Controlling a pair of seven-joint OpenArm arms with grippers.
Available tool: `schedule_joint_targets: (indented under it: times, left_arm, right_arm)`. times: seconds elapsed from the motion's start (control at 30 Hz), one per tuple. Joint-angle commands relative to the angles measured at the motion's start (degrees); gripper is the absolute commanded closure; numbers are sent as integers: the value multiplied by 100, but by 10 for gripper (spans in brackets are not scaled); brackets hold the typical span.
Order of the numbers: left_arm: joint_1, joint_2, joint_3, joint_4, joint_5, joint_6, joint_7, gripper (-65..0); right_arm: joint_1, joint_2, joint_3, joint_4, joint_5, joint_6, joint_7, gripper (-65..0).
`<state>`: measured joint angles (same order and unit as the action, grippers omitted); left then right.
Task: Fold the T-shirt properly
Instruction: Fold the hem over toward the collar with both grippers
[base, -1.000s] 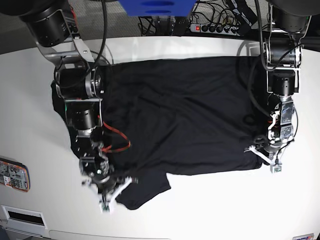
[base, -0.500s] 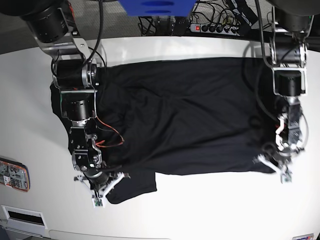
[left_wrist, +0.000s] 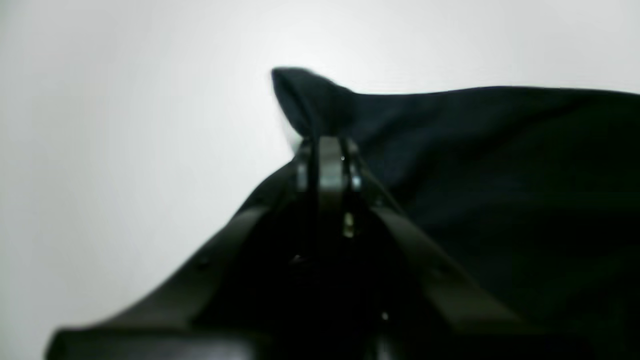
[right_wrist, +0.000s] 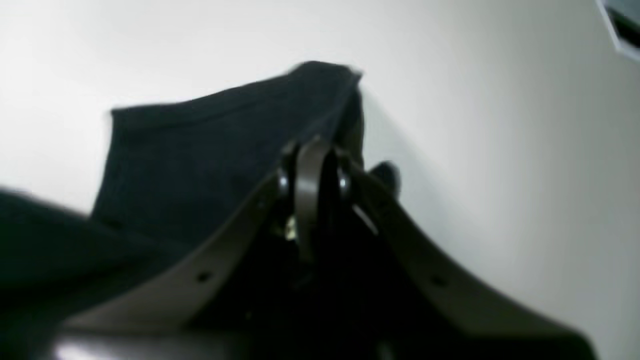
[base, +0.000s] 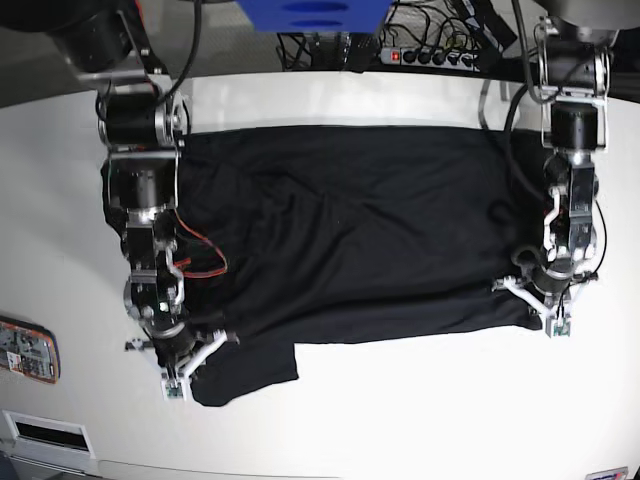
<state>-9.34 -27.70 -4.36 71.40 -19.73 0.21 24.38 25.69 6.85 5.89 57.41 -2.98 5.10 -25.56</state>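
T-shirt (base: 350, 235): black, spread across middle of white table (base: 420, 410), near edge held up between grippers, wrinkled, one sleeve toward near edge.
Left gripper (left_wrist: 325, 150): clamped on shirt's hem corner.
Right gripper (right_wrist: 312, 150): pinching sleeve fabric.
Far edge: power strip (base: 430, 55), cables.

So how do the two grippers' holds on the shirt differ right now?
The left gripper pinches a hem corner of the T-shirt, which is lifted off the table beside it. The right gripper holds cloth by the sleeve, which juts out nearer the table's front edge. The left gripper also sits farther from that edge than the right. Both are shut on black fabric.
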Motion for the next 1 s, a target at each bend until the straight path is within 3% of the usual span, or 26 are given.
schedule_joint_targets:
  times: [0.0,0.13,0.27,0.47,0.6,0.97]
  left_arm:
    - [95,-82,-219,329,34,45,-104,0]
    - [728,181,-799,1216,61,45,-104,0]
    - [1449,331,-1204,2096,69,45,-104,0]
    - [2178,392,-1608,3063,61,45,-104,0]
    - [2565,595,-1836,3502,61,45,-104,0]
    - [3181,709,-1942,3616,61,54,-139,0]
  right_arm:
    - [46,40,13,303,13,-22,73,0]
    - [-437,49,48,875,21,-22,73,0]
    - [-824,49,567,1525,13,-22,73,0]
    - [-1519,49,787,2334,13,-22,64,0]
    - [-1993,49,804,2853,13,-22,64,0]
    - [-3154,49,1314,4286,4,-22,64,0]
